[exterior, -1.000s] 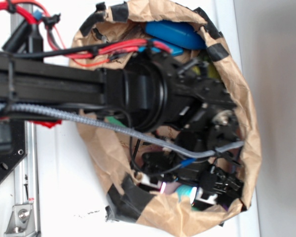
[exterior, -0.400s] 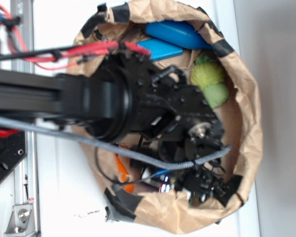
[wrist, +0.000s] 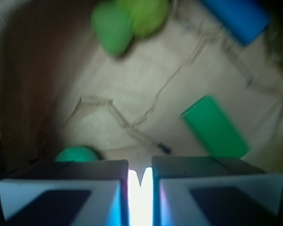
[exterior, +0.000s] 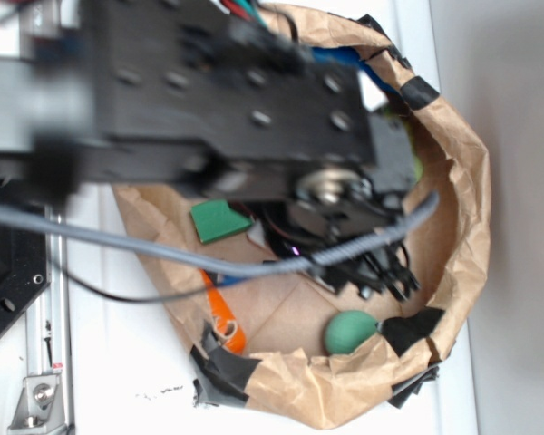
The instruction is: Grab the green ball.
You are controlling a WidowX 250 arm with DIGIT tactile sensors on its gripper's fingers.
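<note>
since the green ball [exterior: 349,333] lies free on the paper bowl's [exterior: 467,217] floor at about 5 o'clock, against the wall, the gripper [wrist: 140,181] looks nearly closed and empty, so my judgement is it should widen, shift toward the ball and descend. in the wrist view the ball [wrist: 75,154] peeks out at 8 o'clock, and only there do the plush toy [wrist: 132,21] and blue block [wrist: 236,18] show clearly; only the exterior view shows the orange piece [exterior: 223,317].

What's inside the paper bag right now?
Inside the paper bag: green ball, green block, orange thing, blue block, plush toy. The arm covers the rest.
</note>
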